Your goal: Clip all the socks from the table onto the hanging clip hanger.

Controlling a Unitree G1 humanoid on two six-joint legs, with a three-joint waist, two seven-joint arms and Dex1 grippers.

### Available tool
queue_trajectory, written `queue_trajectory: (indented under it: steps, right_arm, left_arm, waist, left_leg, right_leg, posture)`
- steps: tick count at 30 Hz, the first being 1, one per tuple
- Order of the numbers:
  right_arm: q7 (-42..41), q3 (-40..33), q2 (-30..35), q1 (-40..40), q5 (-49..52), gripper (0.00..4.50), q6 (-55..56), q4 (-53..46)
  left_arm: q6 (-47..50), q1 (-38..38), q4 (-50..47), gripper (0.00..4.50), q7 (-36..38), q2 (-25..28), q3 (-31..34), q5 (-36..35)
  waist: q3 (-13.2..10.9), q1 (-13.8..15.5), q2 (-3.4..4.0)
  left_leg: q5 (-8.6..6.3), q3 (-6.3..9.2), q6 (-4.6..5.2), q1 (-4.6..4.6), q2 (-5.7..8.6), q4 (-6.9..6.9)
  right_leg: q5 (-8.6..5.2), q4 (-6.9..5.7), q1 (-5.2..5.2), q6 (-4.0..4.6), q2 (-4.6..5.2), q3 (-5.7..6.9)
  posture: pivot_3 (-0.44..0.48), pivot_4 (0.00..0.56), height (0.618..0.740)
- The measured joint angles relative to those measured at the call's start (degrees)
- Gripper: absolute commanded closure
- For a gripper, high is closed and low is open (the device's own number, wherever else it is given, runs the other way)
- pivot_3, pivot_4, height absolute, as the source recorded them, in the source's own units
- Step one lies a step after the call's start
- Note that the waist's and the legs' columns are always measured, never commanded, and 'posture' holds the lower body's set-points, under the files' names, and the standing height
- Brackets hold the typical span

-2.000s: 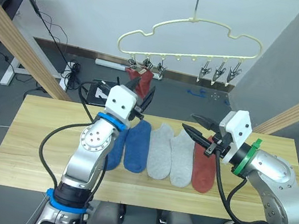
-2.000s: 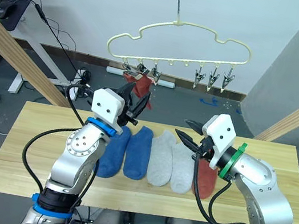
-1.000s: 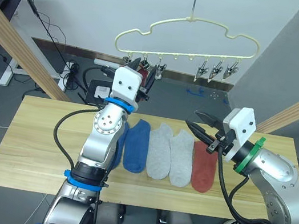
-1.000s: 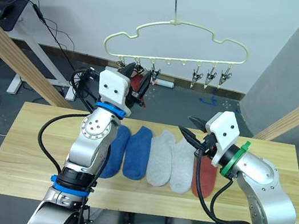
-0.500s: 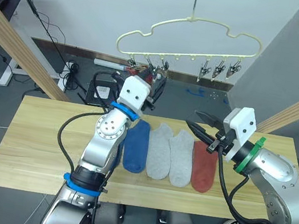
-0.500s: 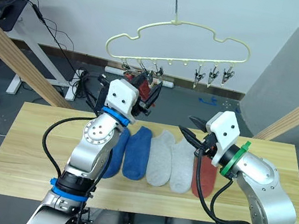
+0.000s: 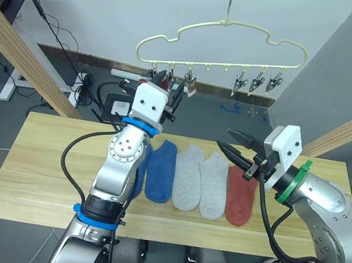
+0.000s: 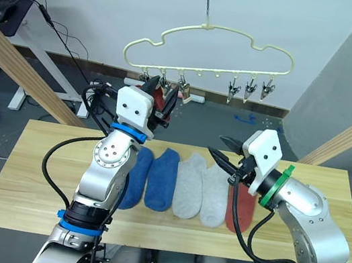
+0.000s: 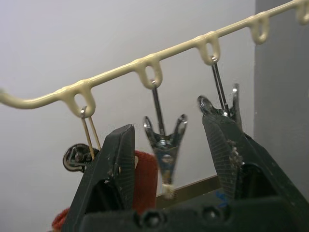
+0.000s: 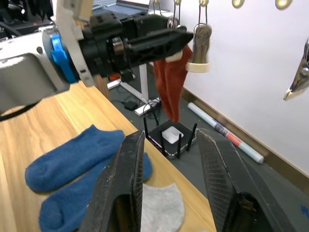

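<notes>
Up at the clip hanger [image 7: 224, 46], the left pincer [image 9: 169, 159] gapes wide around a metal clip [image 9: 164, 145], gripping nothing.

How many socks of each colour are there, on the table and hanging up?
Blue socks: 2, both on the table
Light grey socks: 2, both on the table
Brick red socks: 2, one on the table, one hanging from the clip hanger
Total: 6 socks
</notes>
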State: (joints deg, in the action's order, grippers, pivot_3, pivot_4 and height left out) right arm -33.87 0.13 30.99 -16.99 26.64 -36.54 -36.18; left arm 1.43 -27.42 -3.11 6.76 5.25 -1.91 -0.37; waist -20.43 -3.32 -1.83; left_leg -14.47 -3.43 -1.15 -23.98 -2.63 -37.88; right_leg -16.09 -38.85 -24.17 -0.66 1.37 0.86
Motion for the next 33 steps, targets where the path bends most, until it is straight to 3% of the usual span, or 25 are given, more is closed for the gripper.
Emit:
queue_trajectory:
  steps: [17, 23, 25, 33]
  right_arm:
    - [0.1, -0.1, 0.0, 0.0, 0.4, 2.78, 0.8, 0.0]
    - [0.2, -0.2, 0.0, 0.0, 0.4, 2.75, 0.9, 0.0]
    - [0.2, -0.3, 0.0, 0.0, 0.4, 2.75, 0.9, 0.0]
    - [-0.1, -0.2, 1.7, 1.6, -0.1, 2.75, 1.1, 0.0]
  left_arm:
    - [0.4, -1.7, 1.9, 2.03, -3.0, -1.8, 0.0, 1.6]
    - [-0.1, -2.5, 3.1, 3.87, -3.6, -2.2, 0.0, 1.6]
    - [-0.4, -2.5, 3.1, 4.20, -3.6, -2.1, 0.0, 1.6]
    - [-0.4, -2.2, 2.9, 4.21, -3.3, -0.9, 0.0, 1.6]
  waist:
    - [0.0, 0.0, 0.00]
    - [0.0, 0.0, 0.00]
    - [0.0, 0.0, 0.00]
    - [0.0, 0.0, 0.00]
  left_leg:
    - [0.00, 0.00, 0.00, 0.00, 0.00, 0.00]
    - [0.00, 0.00, 0.00, 0.00, 0.00, -0.01]
    - [0.00, 0.00, 0.00, 0.00, 0.00, 0.00]
    - [0.00, 0.00, 0.00, 0.01, 0.00, 0.00]
  right_leg:
    - [0.00, -0.01, 0.00, 0.00, 0.00, 0.00]
    - [0.00, -0.01, 0.00, 0.00, 0.00, 0.00]
    - [0.00, -0.01, 0.00, 0.00, 0.00, 0.00]
    - [0.00, -0.01, 0.00, 0.00, 0.00, 0.00]
  posture:
    - [-0.175, 0.369, 0.740]
    - [-0.176, 0.369, 0.740]
    - [-0.176, 0.369, 0.740]
    - [-0.176, 0.369, 0.740]
